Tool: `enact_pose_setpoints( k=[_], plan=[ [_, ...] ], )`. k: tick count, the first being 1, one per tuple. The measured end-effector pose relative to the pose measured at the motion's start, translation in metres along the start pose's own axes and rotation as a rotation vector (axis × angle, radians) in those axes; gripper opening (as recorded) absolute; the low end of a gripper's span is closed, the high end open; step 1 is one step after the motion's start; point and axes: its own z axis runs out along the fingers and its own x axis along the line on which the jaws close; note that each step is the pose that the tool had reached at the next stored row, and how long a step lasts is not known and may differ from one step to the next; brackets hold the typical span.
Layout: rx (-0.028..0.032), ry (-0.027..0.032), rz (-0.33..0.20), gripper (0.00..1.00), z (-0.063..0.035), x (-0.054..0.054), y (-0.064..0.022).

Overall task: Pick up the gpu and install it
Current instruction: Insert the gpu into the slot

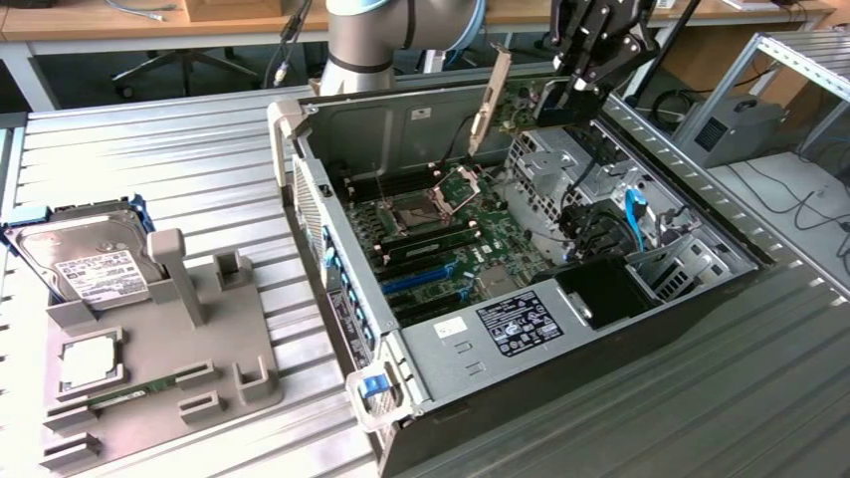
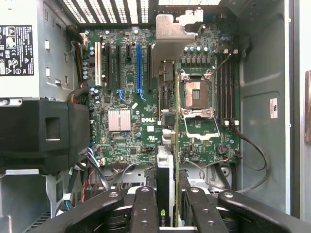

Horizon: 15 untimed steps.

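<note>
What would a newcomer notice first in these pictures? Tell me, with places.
The open computer case sits in the middle of the exterior view, its green motherboard bare. Above it the gripper holds the gpu on edge in its jaws, the silver bracket hanging over the board. At the exterior view's left a hard drive with a white label lies by a grey fixture.
</note>
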Motion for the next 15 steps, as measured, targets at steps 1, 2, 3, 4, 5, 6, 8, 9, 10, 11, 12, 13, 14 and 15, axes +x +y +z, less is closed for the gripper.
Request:
enact_pose_setpoints(
  k=[1, 2, 3, 4, 5, 6, 8, 9, 10, 11, 12, 13, 14, 15],
  plan=[
    [0.0, 0.0, 0.0, 0.27, 0.0001, 0.0, 0.0],
    [0.0, -0.0002, 0.0, 0.27, 0.0005, 0.0, 0.0],
    [0.0, -0.0002, 0.0, 0.27, 0.001, 0.0, 0.0003],
    [0.0, 0.0, 0.0, 0.27, 0.0013, 0.0, 0.0005],
    [0.0, 0.0001, 0.0, 0.27, 0.0023, 0.0, 0.0007],
    [0.0001, 0.0, 0.0, 0.27, 0.0038, 0.0, 0.0009],
    [0.0, 0.0, 0.0, 0.27, 0.006, 0.0, 0.0011],
    [0.0, 0.0001, 0.0, 0.27, 0.007, 0.0, 0.0012],
    [0.0, 0.0, 0.0, 0.27, 0.0085, 0.0, 0.0013],
    [0.0, 0.0, 0.0, 0.27, 0.0094, 0.0, 0.0014],
    [0.0, 0.0, 0.0, 0.27, 0.0104, 0.0, 0.0016],
    [0.0, -0.0001, 0.0, 0.27, 0.0112, 0.0, 0.0016],
    [0.0, 0.0, 0.0, 0.27, 0.012, 0.0, 0.0018],
    [0.0, 0.0, 0.0, 0.27, 0.0128, 0.0, 0.0019]
  ],
)
